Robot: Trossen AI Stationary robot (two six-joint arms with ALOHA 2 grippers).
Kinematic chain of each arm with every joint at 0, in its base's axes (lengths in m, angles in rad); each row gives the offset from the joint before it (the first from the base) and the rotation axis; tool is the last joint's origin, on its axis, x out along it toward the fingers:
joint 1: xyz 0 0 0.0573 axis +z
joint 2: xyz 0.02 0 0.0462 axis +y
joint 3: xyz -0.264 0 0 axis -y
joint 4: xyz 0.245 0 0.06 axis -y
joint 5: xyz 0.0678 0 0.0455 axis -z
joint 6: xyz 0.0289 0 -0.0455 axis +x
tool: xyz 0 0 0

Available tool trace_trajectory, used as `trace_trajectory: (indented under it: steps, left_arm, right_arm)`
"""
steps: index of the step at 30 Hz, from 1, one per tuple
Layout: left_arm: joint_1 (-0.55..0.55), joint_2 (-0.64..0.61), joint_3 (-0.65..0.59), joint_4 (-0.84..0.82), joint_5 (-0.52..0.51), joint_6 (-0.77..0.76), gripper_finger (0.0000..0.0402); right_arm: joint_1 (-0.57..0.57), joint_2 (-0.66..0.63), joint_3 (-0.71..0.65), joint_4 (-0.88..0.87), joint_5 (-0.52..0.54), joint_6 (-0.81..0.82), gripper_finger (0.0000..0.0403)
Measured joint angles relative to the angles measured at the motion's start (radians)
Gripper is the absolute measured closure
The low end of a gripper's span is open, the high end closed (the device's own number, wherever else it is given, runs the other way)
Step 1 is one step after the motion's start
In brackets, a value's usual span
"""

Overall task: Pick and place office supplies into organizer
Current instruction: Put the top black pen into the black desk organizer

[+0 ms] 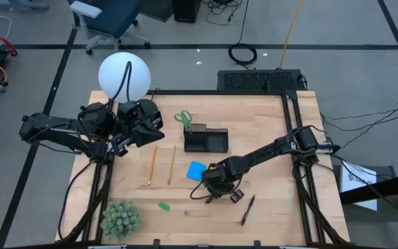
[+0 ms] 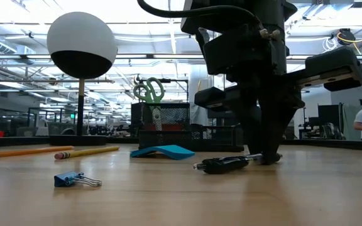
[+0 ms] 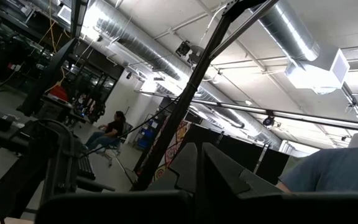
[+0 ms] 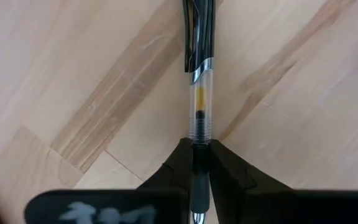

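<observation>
Pale wood table [image 1: 268, 214], black frame round it. Right gripper [image 4: 200, 152] down at table centre, near side, fingers [image 4: 173, 168] clenched on a pen [image 4: 200, 93] — clear barrel and dark clip lying flat on the wood, grip end pinched between the tips. Same pen [image 2: 222, 164] seen low, flat on the table at the gripper's foot. Second pen [image 1: 247, 209] just right and nearer, apart from the gripper. Blue note pad [image 1: 196, 170] just left of the right gripper, lying flat. Organizer [image 1: 206, 140] beyond it, towards the far side; scissors [image 1: 183, 120] upright in its left compartment, green handles up. Two pencils [image 1: 162, 166] side by side left of the pad, far tips about level with the organizer's near edge. Green eraser [image 1: 164, 205] and tiny blue clip [image 2: 75, 180] near the front edge. Plant ball [image 1: 120, 218] at near left corner; globe lamp [image 1: 124, 76] at far left. Left gripper [image 1: 145, 129] parked over the far left, pointing off the table into the room — fingers together, holding nothing.
</observation>
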Motion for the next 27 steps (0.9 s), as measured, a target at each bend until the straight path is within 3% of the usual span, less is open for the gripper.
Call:
trace_trajectory:
  steps: [12, 27]
  left_arm:
    - [0.0, 0.0, 0.0, 0.0, 0.0, 0.0, 0.038]
    - [0.0, 0.0, 0.0, 0.0, 0.0, 0.0, 0.038]
  right_arm:
    - [-0.023, -0.057, -0.002, -0.014, 0.03, 0.011, 0.038]
    - [-0.092, -0.174, -0.001, 0.135, 0.016, 0.247, 0.0379]
